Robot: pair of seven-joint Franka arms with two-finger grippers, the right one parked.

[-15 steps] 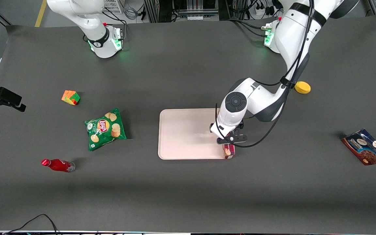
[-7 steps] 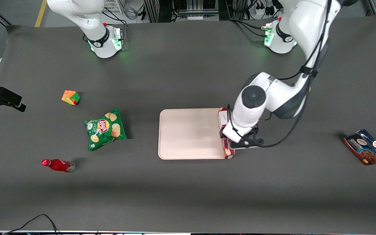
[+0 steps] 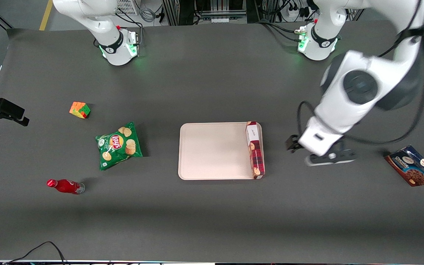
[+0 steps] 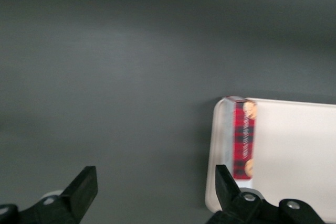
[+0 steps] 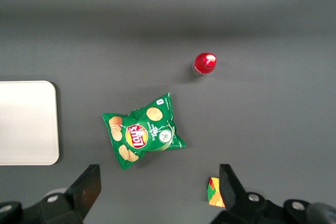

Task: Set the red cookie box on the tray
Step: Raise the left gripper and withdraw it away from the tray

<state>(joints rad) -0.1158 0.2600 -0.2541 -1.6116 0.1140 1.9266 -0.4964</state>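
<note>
Bottle (image 3: 64, 186), red, lying on its side, nearer the front cam than tray, well off toward parked arm's end. Pouch (image 3: 413, 165), blue, well off toward working arm's end.
Tray (image 3: 212, 151), pale pink, mid-table; landmark for all entries.
Box (image 3: 255, 150), red plaid w/ cookie pics, lying along tray's edge on working-arm side, white-label end farthest from cam; wrist view puts it on the rim (image 4: 241, 137); whether fully inside, can't tell.
Gripper (image 3: 317, 154), raised, apart from tray toward working arm's end; fingers (image 4: 81, 190) spread wide, holding nothing.
Chip bag (image 3: 118, 145), green, beside tray toward parked arm.
Cube (image 3: 80, 109), multicolour, farther than chip bag.
</note>
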